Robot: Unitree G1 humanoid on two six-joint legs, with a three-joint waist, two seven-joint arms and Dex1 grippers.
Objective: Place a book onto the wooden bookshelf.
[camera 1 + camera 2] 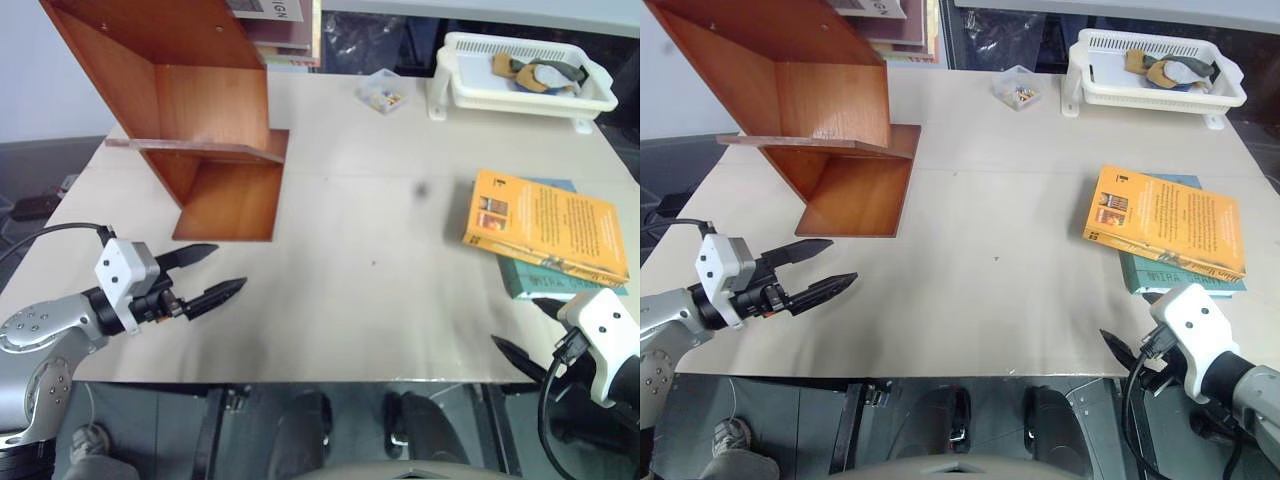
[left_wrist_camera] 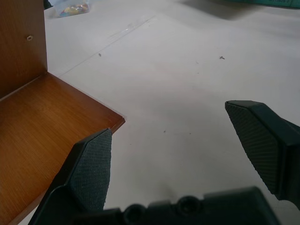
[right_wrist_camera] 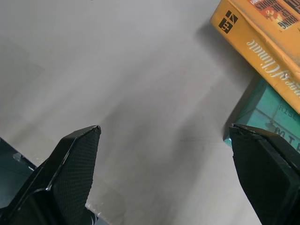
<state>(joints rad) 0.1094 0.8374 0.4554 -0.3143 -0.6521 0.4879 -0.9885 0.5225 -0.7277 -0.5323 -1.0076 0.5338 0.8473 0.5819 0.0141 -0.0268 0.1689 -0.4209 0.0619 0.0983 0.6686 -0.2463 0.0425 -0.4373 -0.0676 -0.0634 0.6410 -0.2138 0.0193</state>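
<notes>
While both grippers hang empty with jaws spread wide, the orange-yellow book (image 1: 547, 225) lies flat atop a teal-green book (image 1: 540, 278) on the table (image 1: 380, 300), just beyond the right gripper (image 1: 1118, 350); the left gripper (image 1: 205, 275) waits near the wooden bookshelf (image 1: 205, 130), presumably to assist

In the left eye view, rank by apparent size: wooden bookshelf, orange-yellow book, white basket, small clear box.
1. wooden bookshelf, largest by far.
2. and 3. orange-yellow book and white basket look alike; the basket stands farther away, so no ranking.
4. small clear box, smallest.
</notes>
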